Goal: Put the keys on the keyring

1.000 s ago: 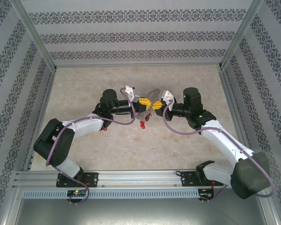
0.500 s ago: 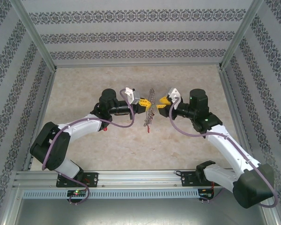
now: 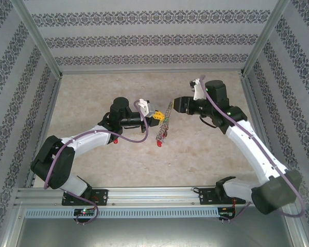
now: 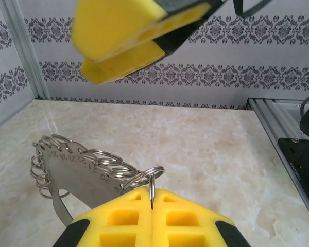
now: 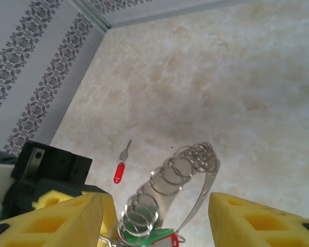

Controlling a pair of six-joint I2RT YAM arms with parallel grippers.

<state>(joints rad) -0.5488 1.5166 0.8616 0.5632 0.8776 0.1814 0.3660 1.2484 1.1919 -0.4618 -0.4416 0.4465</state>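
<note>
Three patterned walls (image 3: 144, 41), marbled table (image 3: 144, 164) (one key (image 5: 119, 172))

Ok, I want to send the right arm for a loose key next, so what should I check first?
1. Left gripper shut on the keyring: ok, it pinches one small ring.
2. Right gripper open and holding nothing: ok.
3. Red key located: ok, lying flat on the table.
4. Anything else loose to fetch: cannot tell.
5. Free path down to the red key: cannot tell; it lies close beside the left arm.
</note>
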